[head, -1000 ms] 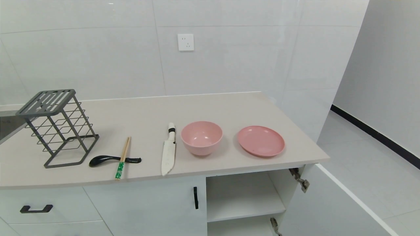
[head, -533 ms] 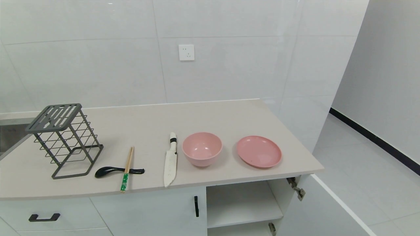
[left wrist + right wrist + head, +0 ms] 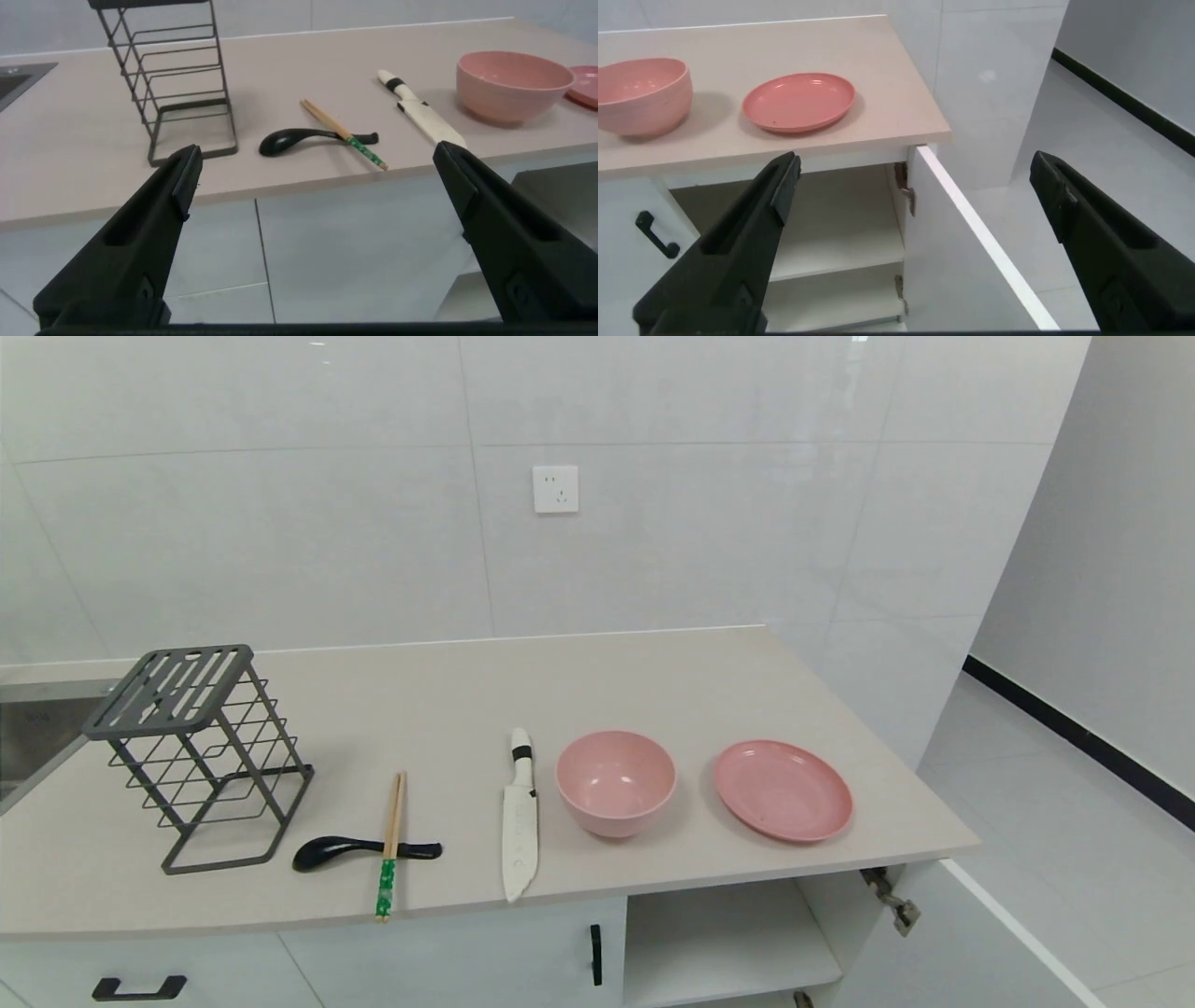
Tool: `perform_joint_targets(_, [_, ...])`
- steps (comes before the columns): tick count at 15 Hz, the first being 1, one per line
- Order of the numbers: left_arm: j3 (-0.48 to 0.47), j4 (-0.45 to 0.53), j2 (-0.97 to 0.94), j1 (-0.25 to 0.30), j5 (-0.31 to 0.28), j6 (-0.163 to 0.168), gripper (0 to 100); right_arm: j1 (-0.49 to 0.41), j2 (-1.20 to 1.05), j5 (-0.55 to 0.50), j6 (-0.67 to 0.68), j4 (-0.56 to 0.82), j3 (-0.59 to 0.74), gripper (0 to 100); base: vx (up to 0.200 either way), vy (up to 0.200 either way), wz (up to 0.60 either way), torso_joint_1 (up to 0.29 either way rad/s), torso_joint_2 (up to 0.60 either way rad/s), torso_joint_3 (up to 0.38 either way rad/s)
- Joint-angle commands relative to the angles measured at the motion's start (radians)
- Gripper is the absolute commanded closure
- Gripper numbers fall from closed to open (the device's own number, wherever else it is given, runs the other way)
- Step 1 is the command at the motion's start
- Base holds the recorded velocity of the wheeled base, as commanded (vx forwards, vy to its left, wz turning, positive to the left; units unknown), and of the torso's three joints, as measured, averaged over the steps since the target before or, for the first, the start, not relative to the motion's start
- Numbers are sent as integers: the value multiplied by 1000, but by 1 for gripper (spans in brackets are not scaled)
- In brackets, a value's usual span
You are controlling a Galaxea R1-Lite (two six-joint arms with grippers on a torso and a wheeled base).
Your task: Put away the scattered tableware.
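Observation:
Along the front of the beige counter lie a black spoon, wooden chopsticks crossing its handle, and a white knife. To their right stand a pink bowl and a pink plate. A grey wire rack stands at the left. My left gripper is open, held before the counter's front edge, facing the spoon and chopsticks. My right gripper is open in front of the cabinet, below the plate and bowl.
Under the plate the cabinet is open, with a white shelf inside and its door swung out to the right. A sink edge is at the far left. The wall carries a socket.
The whole head picture has shifted down and to the right, so the camera moved. The tableware and rack keep their places on the counter.

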Motion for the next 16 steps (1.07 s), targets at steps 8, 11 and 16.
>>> perform_joint_targets(8, [0,-1,2,1,4,3,0,1,0,2,0,0,0,0,0,0,0,0,0,0])
perform_joint_targets(11, [0,-1,0,1,1,3,0,1,0,4,1,0,0,0,0,0,0,0,0,0])
perform_joint_targets(16, [0,-1,2,1,1,3,0,1,0,5,1,0,0,0,0,-80,0,0,1,1])
